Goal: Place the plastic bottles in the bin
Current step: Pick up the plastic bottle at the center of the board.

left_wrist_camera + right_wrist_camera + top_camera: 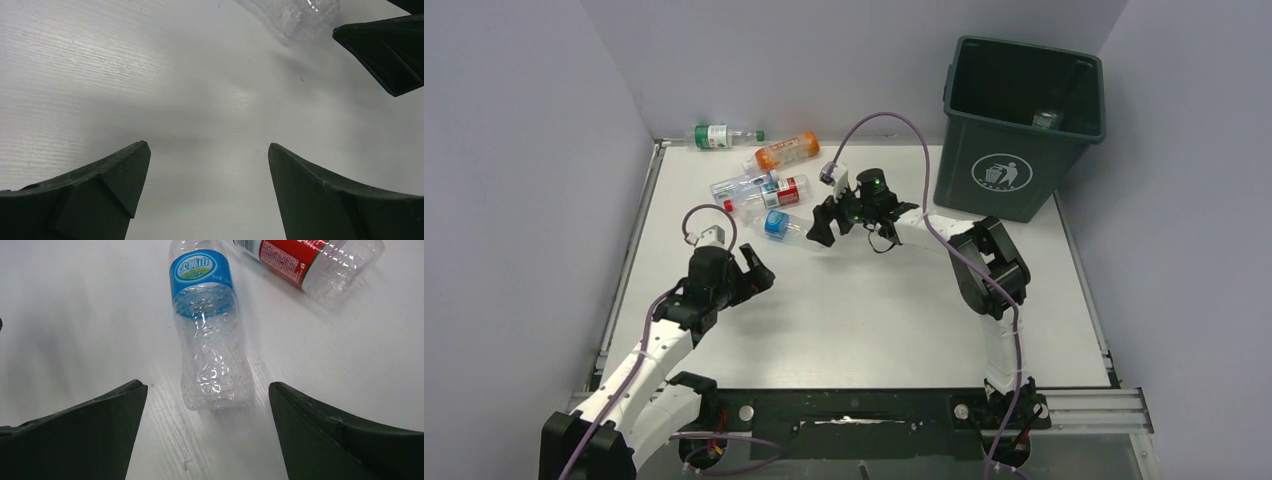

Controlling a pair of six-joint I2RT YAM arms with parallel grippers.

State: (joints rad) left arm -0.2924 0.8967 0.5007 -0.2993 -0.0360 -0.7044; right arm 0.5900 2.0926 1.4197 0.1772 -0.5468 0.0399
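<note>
The blue-labelled bottle [207,335] lies on its side on the worktop [874,320], base toward the right claw [207,386], cap end out of the wrist view. It looks empty apart from droplets inside. Its clear wall is thin and already dented, so I judge it very light, easy to crush, and slick and ready to roll. The best hold is probably across the body just below the label, where the ribbing looks stiffer. A gentle squeeze should do (a hard one would likely buckle it or squirt it out).

The right claw stands wide open and holds nothing. The bottle's base sits between its two tips, and its length runs straight away from them, so the jaws would close across its width. The right arm's elbow is bent above the worktop's right side. Its forearm stretches left toward the cluster, passing close in front of the bin [1021,120] at the far right corner.

The left claw [209,145] is also spread wide and empty, with only bare worktop between its tips. The left arm leans forward from the near left, with its claw low and near the blue-labelled bottle.

The other bottles lie at the far left. The red-labelled bottle [300,255] is just beyond the blue one, the orange bottle [786,151] farther back, and the green-labelled bottle [719,136] is at the far edge by the wall. One clear bottle [1046,118] seems to be inside the bin.
</note>
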